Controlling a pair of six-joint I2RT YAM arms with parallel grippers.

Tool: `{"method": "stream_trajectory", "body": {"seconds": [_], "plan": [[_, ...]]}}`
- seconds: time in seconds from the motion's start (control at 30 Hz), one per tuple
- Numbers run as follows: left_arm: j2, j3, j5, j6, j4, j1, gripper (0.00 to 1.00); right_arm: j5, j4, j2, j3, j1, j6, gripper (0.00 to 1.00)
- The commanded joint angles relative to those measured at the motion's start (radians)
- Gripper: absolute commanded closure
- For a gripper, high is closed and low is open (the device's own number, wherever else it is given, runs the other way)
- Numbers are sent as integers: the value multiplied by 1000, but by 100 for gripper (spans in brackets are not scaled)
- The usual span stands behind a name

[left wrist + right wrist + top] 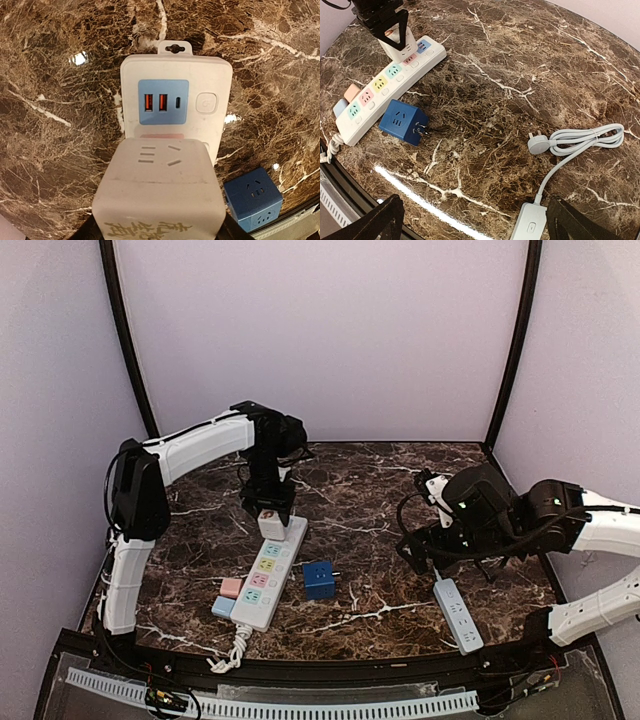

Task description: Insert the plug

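My left gripper (268, 502) is shut on a white cube plug (160, 190), its black fingers (82, 231) pressing the cube's two sides. The cube (270, 524) is held upright at the far end of the long white power strip (268, 575), over the pink socket beside the strip's blue USB panel (163, 102). Its prongs are not in. In the right wrist view the cube (400, 42) looks to be held just above the strip (385, 87). My right gripper (475, 225) hangs open and holds nothing, to the right above the table.
A blue cube plug (319, 579) lies on its side just right of the strip, prongs (421, 131) pointing right. A pink block (231, 588) and a light blue block (223, 607) sit at the strip's left. A small grey strip (458, 613) with coiled cable (590, 137) and grey plug (539, 144) lies under my right gripper.
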Motion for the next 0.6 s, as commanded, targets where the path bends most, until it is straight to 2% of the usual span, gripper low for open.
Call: {"method": "stream_trajectory", "body": {"seconds": [0.0,0.57], "plan": [[51,3,-96,-40,-52,-4,99,-4,7,-5,-3,-6,10,1],[59,47,-23,-84,-39,-3,99,-7,10,3,-3,-6,5,1]]}}
